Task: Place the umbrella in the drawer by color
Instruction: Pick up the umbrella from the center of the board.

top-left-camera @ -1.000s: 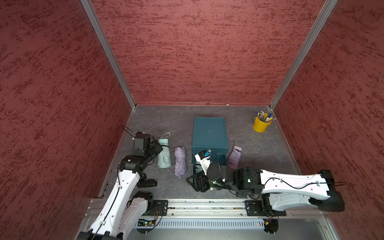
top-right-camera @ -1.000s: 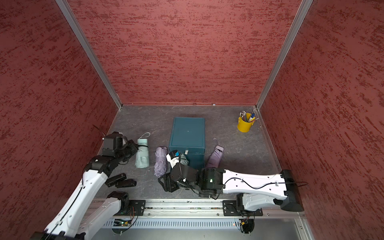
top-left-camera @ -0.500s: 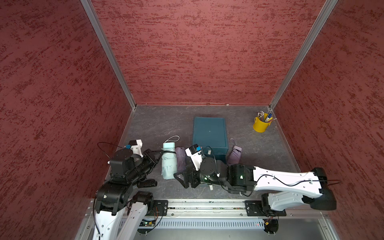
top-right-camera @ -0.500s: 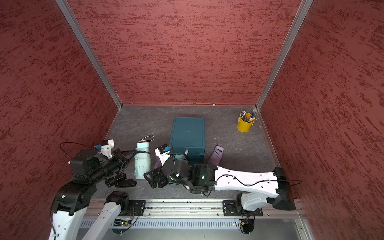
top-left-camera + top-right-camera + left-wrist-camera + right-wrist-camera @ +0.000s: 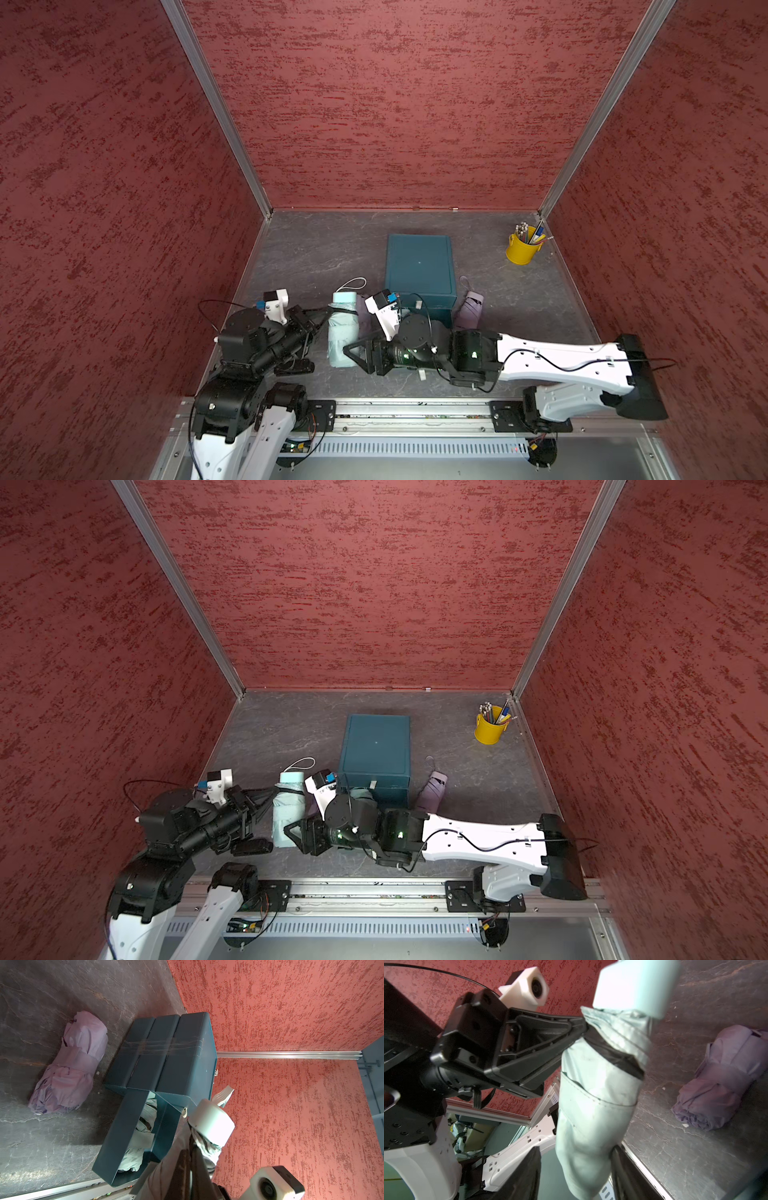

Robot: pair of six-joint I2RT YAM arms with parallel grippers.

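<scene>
A folded mint umbrella (image 5: pixel 343 332) (image 5: pixel 288 812) hangs tilted above the floor, left of the teal drawer cabinet (image 5: pixel 419 266) (image 5: pixel 376 746). My left gripper (image 5: pixel 328 309) (image 5: pixel 272 791) (image 5: pixel 192 1142) is shut on its neck, just below the pale handle (image 5: pixel 212 1120) (image 5: pixel 633 982). My right gripper (image 5: pixel 353 353) (image 5: pixel 297 833) (image 5: pixel 575 1153) stands open around the umbrella's lower end (image 5: pixel 591 1157); one finger touches the cloth, the other is apart from it. The cabinet's drawer (image 5: pixel 124 1126) is pulled out, with another mint umbrella (image 5: pixel 143 1118) inside.
One purple umbrella (image 5: pixel 469 309) (image 5: pixel 432 789) lies right of the cabinet. Another (image 5: pixel 363 311) (image 5: pixel 70 1064) (image 5: pixel 720 1080) lies left of it, partly behind my right wrist. A yellow cup of pens (image 5: pixel 523 249) (image 5: pixel 490 729) stands at the back right. Red walls close three sides.
My left arm has drawn back and lifted the mint umbrella higher. My right gripper has swung left from the drawer front to the umbrella's lower end, and its jaws have narrowed.
</scene>
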